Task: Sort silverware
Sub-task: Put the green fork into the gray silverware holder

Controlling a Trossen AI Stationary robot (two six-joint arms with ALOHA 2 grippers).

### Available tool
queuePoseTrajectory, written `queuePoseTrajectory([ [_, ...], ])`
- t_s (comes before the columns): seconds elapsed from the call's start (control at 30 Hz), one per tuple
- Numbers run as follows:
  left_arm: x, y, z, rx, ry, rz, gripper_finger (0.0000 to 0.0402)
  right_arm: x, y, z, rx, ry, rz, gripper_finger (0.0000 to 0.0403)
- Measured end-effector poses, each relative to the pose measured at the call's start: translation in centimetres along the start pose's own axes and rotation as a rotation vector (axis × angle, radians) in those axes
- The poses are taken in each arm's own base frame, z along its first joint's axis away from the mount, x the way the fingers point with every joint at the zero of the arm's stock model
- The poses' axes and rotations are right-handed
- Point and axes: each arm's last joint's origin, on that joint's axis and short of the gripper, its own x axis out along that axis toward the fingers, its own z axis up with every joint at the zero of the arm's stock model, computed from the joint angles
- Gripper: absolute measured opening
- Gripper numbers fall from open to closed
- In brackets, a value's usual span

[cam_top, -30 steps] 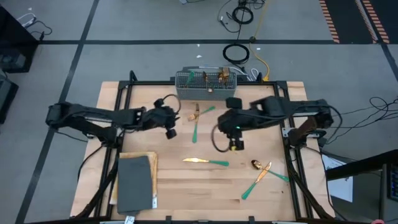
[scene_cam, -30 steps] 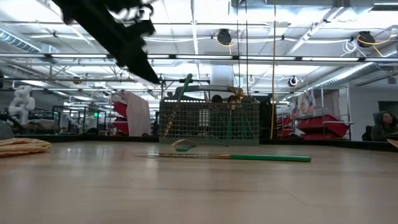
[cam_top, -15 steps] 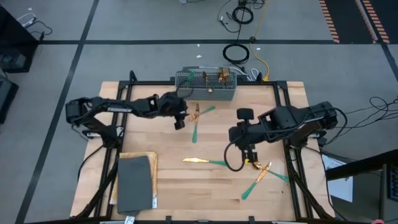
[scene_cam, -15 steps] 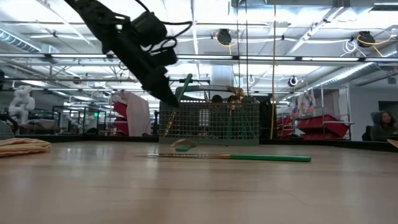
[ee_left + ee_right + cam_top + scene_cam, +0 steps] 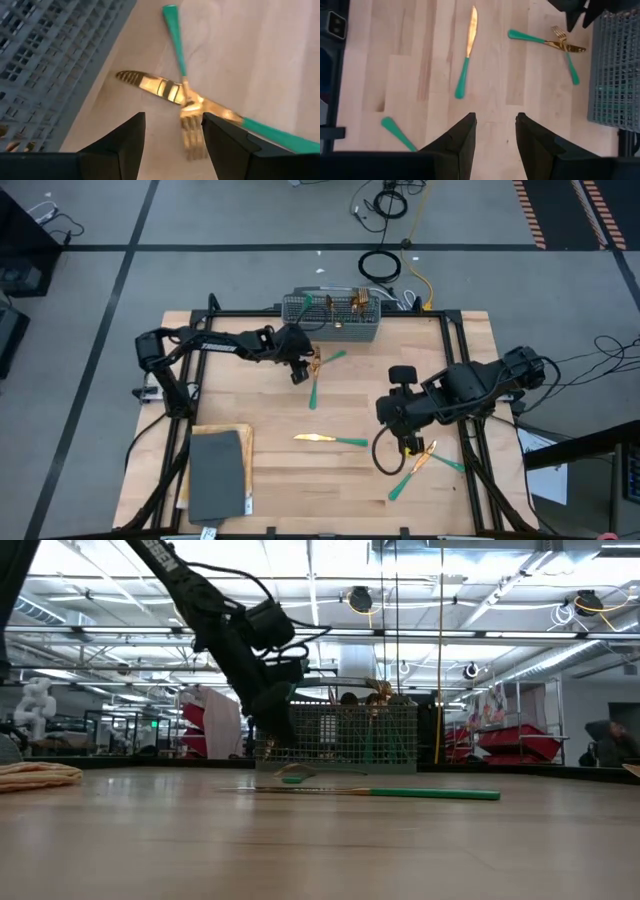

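A gold fork and knife with teal handles lie crossed (image 5: 186,95) on the table in front of the grey wire basket (image 5: 330,315), which holds several more pieces upright. My left gripper (image 5: 172,145) hangs open just short of the crossed pair (image 5: 318,366), tilted down, touching nothing. Another knife (image 5: 330,440) lies flat mid-table. Two more pieces (image 5: 428,462) lie crossed at the near right. My right gripper (image 5: 408,444) hovers high over them, open and empty (image 5: 495,142).
A folded grey and tan cloth (image 5: 218,470) lies at the near left. Black frame rails (image 5: 470,430) run along the table's sides. Bare wood shows between the mid-table knife (image 5: 466,50) and the crossed pair (image 5: 561,45).
My left gripper has swung toward the table's right and far side and come down, ending just beside the crossed fork and knife in front of the basket. My right gripper has gone toward the near right, over the two pieces there. No silverware has moved.
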Motion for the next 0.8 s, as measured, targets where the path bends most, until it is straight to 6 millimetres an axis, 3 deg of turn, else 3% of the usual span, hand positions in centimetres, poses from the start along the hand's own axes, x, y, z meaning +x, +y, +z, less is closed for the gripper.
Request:
queuePoseTrajectory([
  [0.4,2.6,0.0,-1.0,0.004,0.028,-0.045,0.0203,-0.5,1.6,-0.5,-0.009,-0.023,-0.010,0.0128],
  [0.8,4.2,-0.4,-1.7,-0.045,0.046,-0.180,0.0190,-0.6,2.1,-0.7,-0.013,-0.030,-0.013,0.0128],
])
